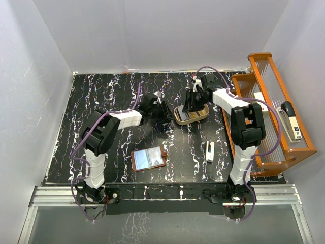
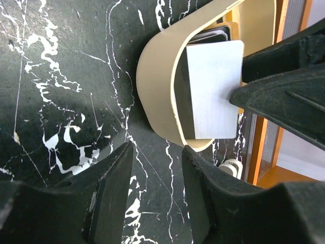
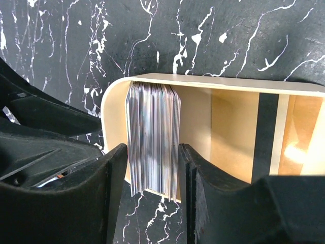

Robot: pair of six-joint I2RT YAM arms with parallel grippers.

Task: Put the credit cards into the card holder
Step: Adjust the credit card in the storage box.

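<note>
Tan tray [image 2: 152, 81] holds one stack of credit cards [image 3: 152, 137], too many to count, standing on edge and between the closing right jaws. Left jaws spread, empty, just beside tray. One card holder [image 1: 149, 158] lies open on table [image 1: 101, 96], well apart.

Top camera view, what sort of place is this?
Probably a lab robot test bench, not a real office: plain white walls box in a black marbled table, a left arm and right arm are bolted at its near edge, and a wallet and stapler look like props.
</note>
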